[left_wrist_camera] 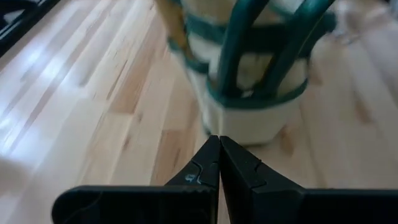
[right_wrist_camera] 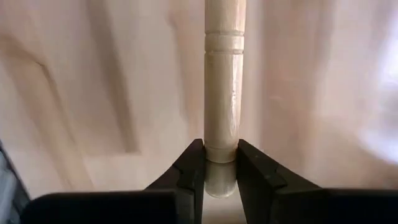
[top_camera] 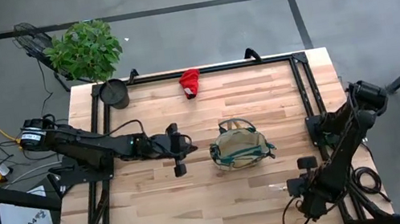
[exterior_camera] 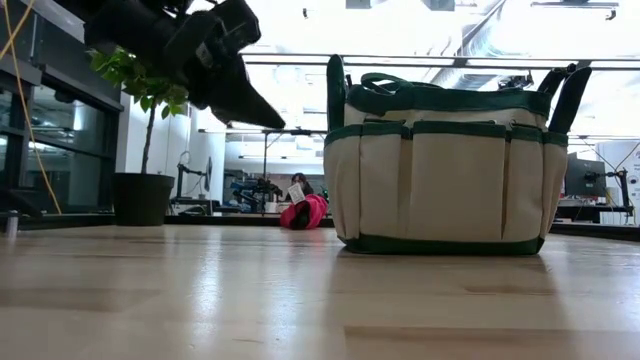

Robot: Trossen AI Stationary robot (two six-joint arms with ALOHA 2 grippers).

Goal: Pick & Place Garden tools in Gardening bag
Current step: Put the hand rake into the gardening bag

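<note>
The tan gardening bag (top_camera: 240, 146) with green trim stands upright on its base in the middle of the table, also in the low view (exterior_camera: 440, 170). My left gripper (top_camera: 188, 148) hovers shut just left of it, pointing at it (left_wrist_camera: 219, 146). Near the table's front right, my right gripper (top_camera: 297, 186) points down and is shut on a pale wooden tool handle (right_wrist_camera: 224, 93). The tool's head is out of the right wrist view. A red glove (top_camera: 190, 83) lies at the far edge. My right gripper pinches the wooden handle near its rounded free end (right_wrist_camera: 221, 149) between its two fingers. The fingers come from above and lie across the handle. The handle runs level away from the fingers. I cannot tell whether its other end rests on the table.
A black pot (top_camera: 114, 94) stands at the far left corner with a leafy plant (top_camera: 84, 50) in it. A black metal frame (top_camera: 302, 87) runs along the table's far, left and right sides. Bare wood lies between the bag and the near edge.
</note>
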